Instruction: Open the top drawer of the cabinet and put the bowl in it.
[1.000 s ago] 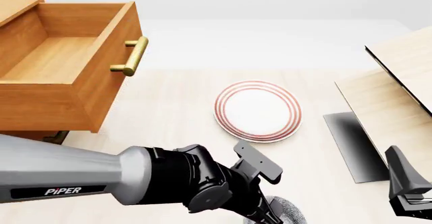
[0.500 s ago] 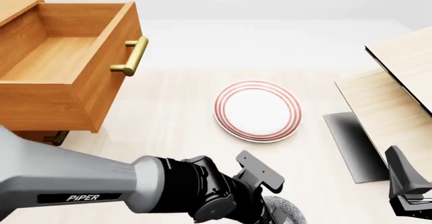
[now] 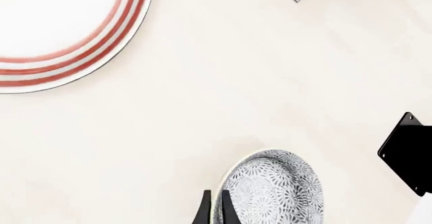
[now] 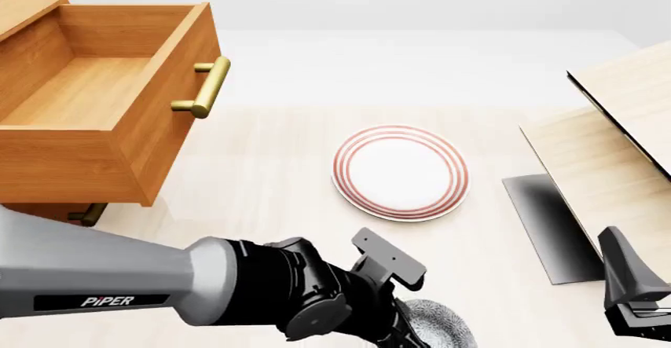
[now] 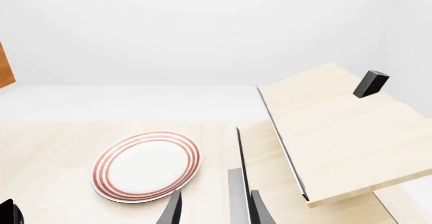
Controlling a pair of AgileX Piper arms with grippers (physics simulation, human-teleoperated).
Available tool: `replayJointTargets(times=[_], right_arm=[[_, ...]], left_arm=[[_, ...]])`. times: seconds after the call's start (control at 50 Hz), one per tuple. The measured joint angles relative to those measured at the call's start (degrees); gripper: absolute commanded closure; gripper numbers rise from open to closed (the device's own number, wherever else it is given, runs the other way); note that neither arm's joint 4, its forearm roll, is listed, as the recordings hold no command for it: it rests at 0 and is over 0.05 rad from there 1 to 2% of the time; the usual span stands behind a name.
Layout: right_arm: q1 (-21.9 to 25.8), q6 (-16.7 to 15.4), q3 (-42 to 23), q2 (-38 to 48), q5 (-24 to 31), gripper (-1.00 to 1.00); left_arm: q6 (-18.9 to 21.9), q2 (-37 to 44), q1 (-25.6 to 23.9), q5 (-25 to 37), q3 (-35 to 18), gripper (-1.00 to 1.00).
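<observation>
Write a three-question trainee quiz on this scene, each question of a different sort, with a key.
1. True or false: the top drawer is already pulled open and has nothing in it.
2. Multiple choice: the bowl is (A) in the drawer, (B) on the red-ringed plate, (C) on the table by the left tool.
3. Fill in: in the left wrist view, two thin dark fingertips close together sit at the bowl's ____.

Key: 1 true; 2 C; 3 rim. The right tool hangs off to the side, nothing between its fingers.
</observation>
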Motion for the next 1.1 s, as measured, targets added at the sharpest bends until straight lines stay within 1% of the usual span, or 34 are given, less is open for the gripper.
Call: replayJointTargets(times=[0.26,0.7,1.0,1.1], right_arm=[[0.0,0.0,0.0,0.01,0.0,-1.0],[0.0,0.0,0.0,0.0,0.0,-1.0],[0.0,0.0,0.0,0.01,0.0,-1.0],[0.0,0.0,0.0,0.0,0.0,-1.0]], left_arm=[[0.21,-2.29,1.26,0.68,0.7,1.0],[0.79,-5.39,2.53,4.12,-1.07,1.0],[2.79,-7.48,4.57,8.09,-3.79,1.0],[2.73,-7.96,5.26,9.34,-4.87,1.0]])
